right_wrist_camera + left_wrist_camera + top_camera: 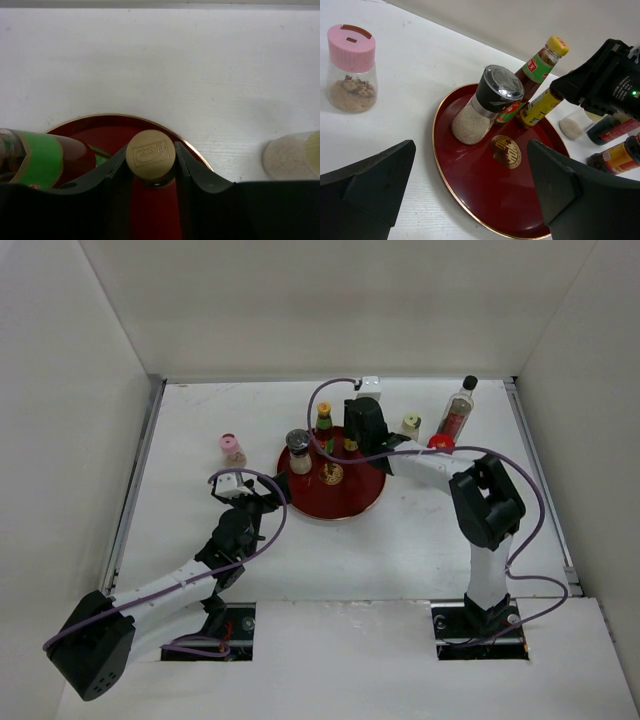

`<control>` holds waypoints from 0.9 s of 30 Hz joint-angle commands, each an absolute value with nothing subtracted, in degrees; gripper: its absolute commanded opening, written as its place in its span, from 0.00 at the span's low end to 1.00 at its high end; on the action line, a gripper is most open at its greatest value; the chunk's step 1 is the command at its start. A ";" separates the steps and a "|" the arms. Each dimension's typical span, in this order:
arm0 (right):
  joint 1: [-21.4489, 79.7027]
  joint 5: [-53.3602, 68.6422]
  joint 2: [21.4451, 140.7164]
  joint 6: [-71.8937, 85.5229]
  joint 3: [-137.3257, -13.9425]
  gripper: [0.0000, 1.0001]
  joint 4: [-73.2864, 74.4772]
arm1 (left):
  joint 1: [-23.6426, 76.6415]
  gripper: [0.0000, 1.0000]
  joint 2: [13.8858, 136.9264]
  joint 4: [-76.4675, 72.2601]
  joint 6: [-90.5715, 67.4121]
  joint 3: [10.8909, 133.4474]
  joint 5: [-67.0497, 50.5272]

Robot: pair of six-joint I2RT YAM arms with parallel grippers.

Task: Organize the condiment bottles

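Right jaws closed on the gold-capped bottle [150, 159], gripping just under the cap so it stays upright, at the far edge of the red tray [350, 502]; cannot tell if its base touches the tray. The silver-lidded grinder [487, 105] and yellow-capped bottle [540, 65] stand on the tray's far-left part, probably grouped to leave room. Left jaws open and empty, well above the tabletop [420, 550] left of the tray, with the pink-capped jar [351, 70] near on their far side, likely the next pick. The cream-capped jar [410, 425], red-lidded jar [440, 443] and tall black-capped bottle [458, 410] sit off the tray at far right, not yet collected.
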State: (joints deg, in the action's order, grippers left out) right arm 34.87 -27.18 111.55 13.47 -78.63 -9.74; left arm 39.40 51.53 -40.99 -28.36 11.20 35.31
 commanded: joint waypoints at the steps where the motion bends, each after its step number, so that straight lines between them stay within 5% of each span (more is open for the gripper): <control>1: 36.08 -27.16 110.57 13.97 -81.83 0.38 -15.38 | 39.33 0.96 51.24 -44.12 -28.92 11.25 34.72; 7: 36.43 -28.03 107.59 14.59 -79.11 0.71 -15.29 | 39.33 0.96 51.06 -44.12 -28.92 11.16 34.72; 21: 29.85 -42.17 76.75 20.12 -52.84 0.96 -7.49 | 40.38 0.95 51.15 -44.12 -29.09 11.51 34.72; 27: 20.97 -40.36 77.25 21.53 -50.10 1.00 2.37 | 41.44 0.96 52.82 -44.38 -29.44 12.04 34.01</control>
State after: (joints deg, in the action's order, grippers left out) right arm 22.59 -40.18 75.40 19.79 -50.92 -3.81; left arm 41.01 52.12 -41.39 -28.67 11.20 35.00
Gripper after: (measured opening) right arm 0.998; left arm 0.959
